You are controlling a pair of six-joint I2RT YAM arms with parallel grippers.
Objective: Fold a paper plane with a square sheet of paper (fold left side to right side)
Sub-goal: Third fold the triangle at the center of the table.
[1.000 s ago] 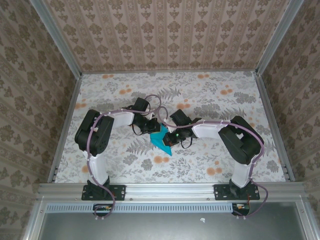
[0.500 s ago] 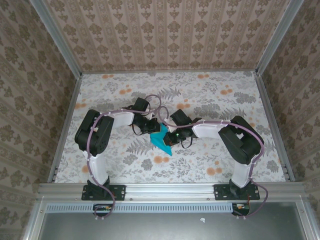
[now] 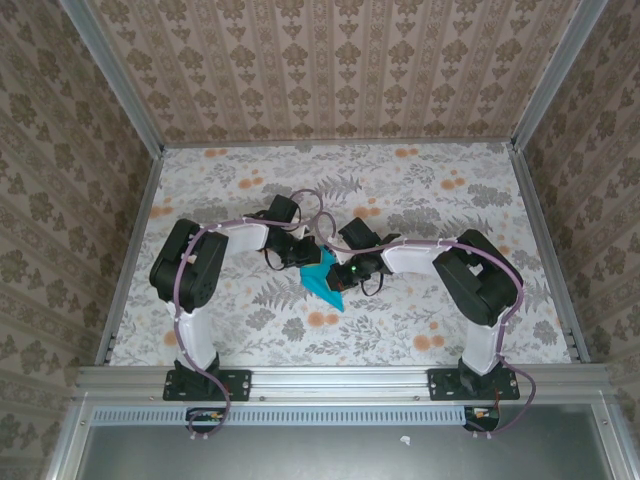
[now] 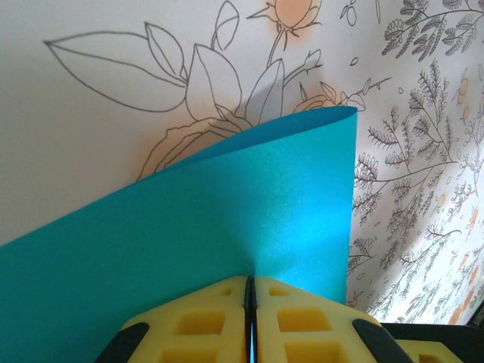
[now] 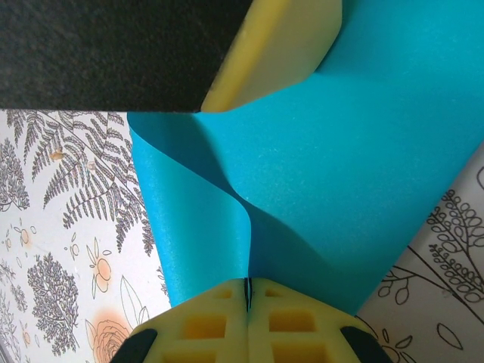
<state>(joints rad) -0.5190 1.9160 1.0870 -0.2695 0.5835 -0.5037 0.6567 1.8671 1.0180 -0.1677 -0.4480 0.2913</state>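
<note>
Both sets of jaws tight on the bowed square sheet of paper (image 3: 323, 279)

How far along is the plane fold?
Done: paper grasped; left jaws and right jaws each shut on an edge. In hand: it bows in a soft curve between them, no crease pressed that I can see. Left: flattening that fold and every later one; no dart shape yet.

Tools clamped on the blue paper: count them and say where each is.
2. The left tool grips the square sheet of paper from the left; the right tool grips it from the right, where it curls.
</note>
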